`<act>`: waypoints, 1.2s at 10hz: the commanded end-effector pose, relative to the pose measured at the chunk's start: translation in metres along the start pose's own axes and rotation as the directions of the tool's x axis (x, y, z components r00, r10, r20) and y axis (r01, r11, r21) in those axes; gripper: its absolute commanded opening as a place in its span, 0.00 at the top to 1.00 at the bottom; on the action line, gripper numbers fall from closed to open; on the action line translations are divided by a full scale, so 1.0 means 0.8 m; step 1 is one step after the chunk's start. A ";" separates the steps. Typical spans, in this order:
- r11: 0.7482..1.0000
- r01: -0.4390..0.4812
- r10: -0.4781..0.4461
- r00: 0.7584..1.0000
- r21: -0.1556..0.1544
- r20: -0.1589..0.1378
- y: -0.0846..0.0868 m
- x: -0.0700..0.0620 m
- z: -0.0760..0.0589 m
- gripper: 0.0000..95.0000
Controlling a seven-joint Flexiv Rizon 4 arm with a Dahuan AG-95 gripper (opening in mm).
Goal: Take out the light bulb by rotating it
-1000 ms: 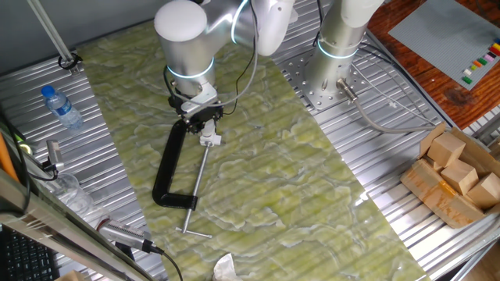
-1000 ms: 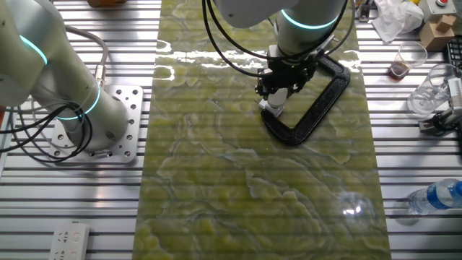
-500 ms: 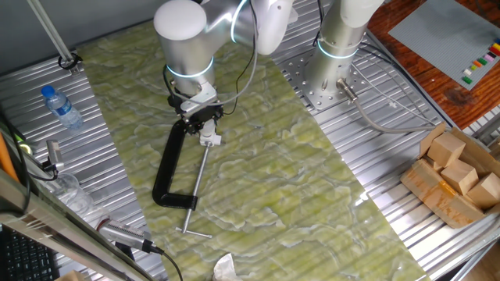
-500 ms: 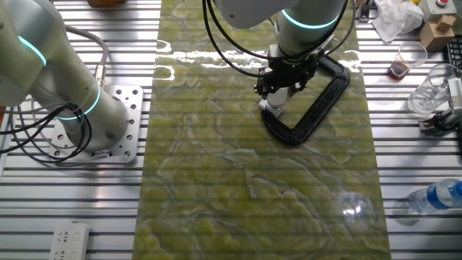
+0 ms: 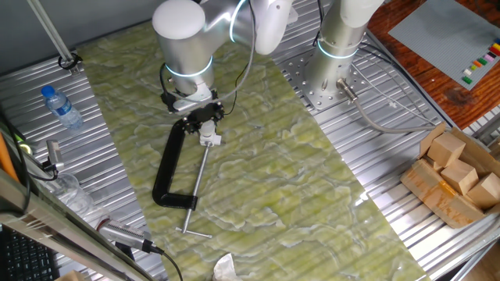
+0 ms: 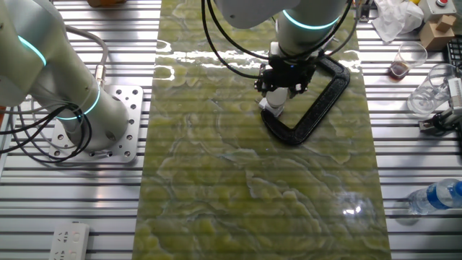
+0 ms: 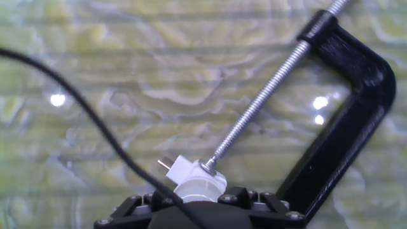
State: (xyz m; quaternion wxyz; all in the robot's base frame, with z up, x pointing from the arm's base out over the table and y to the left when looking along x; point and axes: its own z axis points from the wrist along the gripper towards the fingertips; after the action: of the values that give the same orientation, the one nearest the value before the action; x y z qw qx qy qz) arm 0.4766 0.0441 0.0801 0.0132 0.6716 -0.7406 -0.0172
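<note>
While the gripper (image 5: pixel 201 125) hangs low over the white socket (image 5: pixel 208 139) pinched in the black clamp (image 5: pixel 168 168), bulb (image 7: pixel 198 189) a pale dome at the hand view's bottom edge, just under the fingers, clamp screw (image 7: pixel 267 88) touching the socket, jaw opening hidden, cannot tell, green mat (image 6: pixel 253 188) beneath.

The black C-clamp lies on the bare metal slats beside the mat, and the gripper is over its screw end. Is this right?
Not quite. The black C-clamp lies on the green marbled mat, not the slats, as one fixed view shows. The gripper is indeed over its screw end.
</note>
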 end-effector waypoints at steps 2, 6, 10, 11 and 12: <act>0.951 -0.308 0.308 0.951 -0.007 0.002 0.000 0.000 -0.001 0.20; 0.838 -0.545 0.546 0.838 -0.024 0.014 0.000 0.001 -0.002 0.40; 0.770 -0.636 0.637 0.770 -0.036 0.020 0.001 0.002 -0.003 0.40; 0.743 -0.668 0.669 0.743 -0.038 0.021 0.001 0.002 -0.003 0.40; 0.723 -0.690 0.691 0.723 -0.037 0.019 0.001 0.003 -0.003 0.40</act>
State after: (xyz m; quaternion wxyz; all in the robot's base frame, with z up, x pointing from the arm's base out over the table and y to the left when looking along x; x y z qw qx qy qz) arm 0.4761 0.0427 0.0828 0.0163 0.3696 -0.9285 -0.0317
